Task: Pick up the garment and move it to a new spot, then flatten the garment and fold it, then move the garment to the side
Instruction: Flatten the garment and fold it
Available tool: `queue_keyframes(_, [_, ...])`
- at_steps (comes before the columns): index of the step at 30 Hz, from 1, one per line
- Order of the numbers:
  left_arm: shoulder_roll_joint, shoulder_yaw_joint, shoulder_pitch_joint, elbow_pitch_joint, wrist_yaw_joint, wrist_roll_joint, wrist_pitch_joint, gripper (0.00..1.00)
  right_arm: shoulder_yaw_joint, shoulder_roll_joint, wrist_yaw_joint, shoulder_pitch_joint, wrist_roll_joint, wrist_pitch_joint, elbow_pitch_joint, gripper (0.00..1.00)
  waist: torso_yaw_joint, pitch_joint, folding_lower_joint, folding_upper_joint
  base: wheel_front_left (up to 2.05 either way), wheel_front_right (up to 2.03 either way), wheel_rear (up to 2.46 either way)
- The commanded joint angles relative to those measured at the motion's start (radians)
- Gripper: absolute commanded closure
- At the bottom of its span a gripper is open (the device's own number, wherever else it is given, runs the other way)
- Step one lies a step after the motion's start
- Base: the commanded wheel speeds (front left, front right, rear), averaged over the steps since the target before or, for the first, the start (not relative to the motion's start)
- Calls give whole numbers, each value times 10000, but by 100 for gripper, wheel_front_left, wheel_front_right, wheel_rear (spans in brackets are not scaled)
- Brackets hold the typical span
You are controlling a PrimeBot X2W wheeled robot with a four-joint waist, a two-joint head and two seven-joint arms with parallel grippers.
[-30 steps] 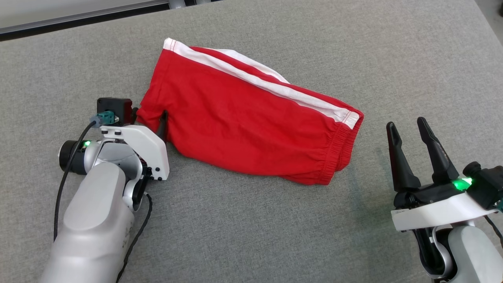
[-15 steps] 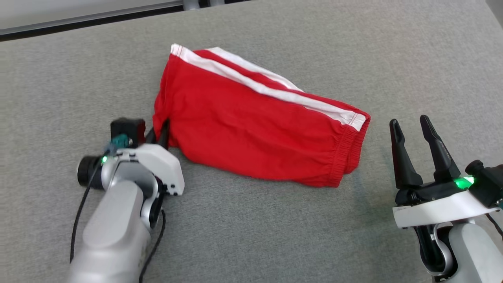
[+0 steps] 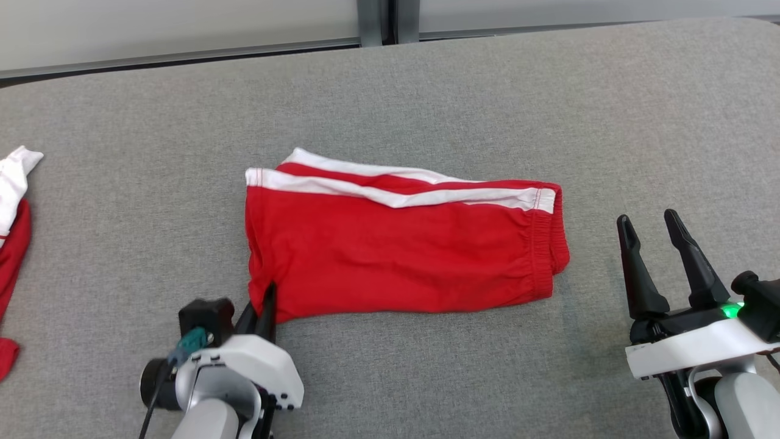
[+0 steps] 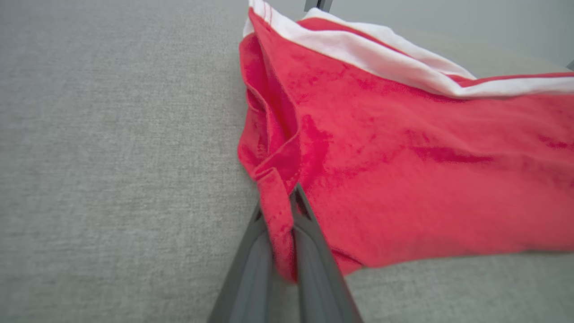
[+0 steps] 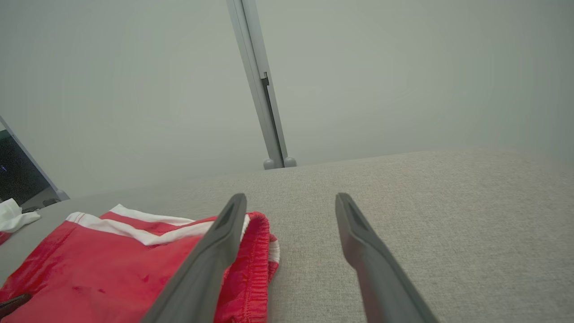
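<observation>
Left gripper (image 3: 267,292) is pinching the near-left corner of the red cotton shorts with 2 white side stripes and a gathered elastic waistband (image 3: 402,256). Its 2 dark fingers are pressing together on a narrow folded strip of hem, as the left wrist view is showing (image 4: 278,202).

That slim bite is looking like the main risk: a lift or drag may be pulling the strip free. It may also be catching just 1 layer, so the shorts would be opening and bunching instead of travelling flat. With 1 corner carrying everything, the cloth is likely to be swinging and crumpling.

Shorts are lying fairly flat across the middle of the grey fabric-covered table (image 3: 426,378), waistband toward the robot's right.

Right gripper (image 3: 647,217) is hovering just beyond that waistband end, fingers spread wide, gripping nothing and standing apart from the cloth.

Farther left, a second red-and-white garment (image 3: 12,244) is lying at the table's edge. A long leftward pull could be tangling the 2 pieces.
</observation>
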Motion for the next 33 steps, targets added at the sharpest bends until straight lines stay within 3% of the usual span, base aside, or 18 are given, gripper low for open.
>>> queue_keyframes(1, [83, 55, 359, -353, 135, -109, 123, 100, -47, -53, 1, 109, -55, 76, -67, 0, 59, -91, 0, 0, 0, 0, 0])
queue_keyframes(3, [125, 33, 710, -918, 271, -112, 315, 100, -104, -83, 1, 173, -99, 173, -117, 0, 61, -116, 0, 0, 0, 0, 0])
queue_keyframes(4, [119, 34, 864, -1181, 314, -179, 401, 75, -131, -94, 1, 188, -117, 193, -134, 0, 60, -125, 0, 0, 0, 0, 0])
queue_keyframes(5, [110, 43, 982, -1397, 361, -205, 454, 20, -154, -106, 1, 186, -140, 220, -164, 0, 60, -123, 0, 0, 0, 0, 0])
queue_keyframes(6, [115, 78, 1069, -1627, 419, -217, 414, 0, -193, -120, 1, 184, -193, 254, -190, 0, 45, -122, 0, 0, 0, 0, 0])
queue_keyframes(14, [358, 447, 1118, -2831, 978, 490, -1425, 0, -357, -185, 1, 219, -406, 398, -406, 0, -47, -259, 0, 0, 0, 0, 0])
queue_keyframes(19, [712, 687, 909, -3274, 1081, 1021, -1933, 0, -520, -217, 1, 355, -679, 523, -492, 0, -18, -481, 0, 0, 0, 0, 0])
queue_keyframes(26, [1106, 997, 1628, -3885, 975, 1088, -1975, 0, -525, -176, 1, 703, -1059, 817, -533, 0, -86, -1081, 0, 0, 0, 0, 0])
queue_keyframes(33, [1589, 1065, 2508, -4646, 901, 835, -1027, 0, -604, -81, 1, 1181, -1250, 1117, -709, 0, -41, -1560, 0, 0, 0, 0, 0])
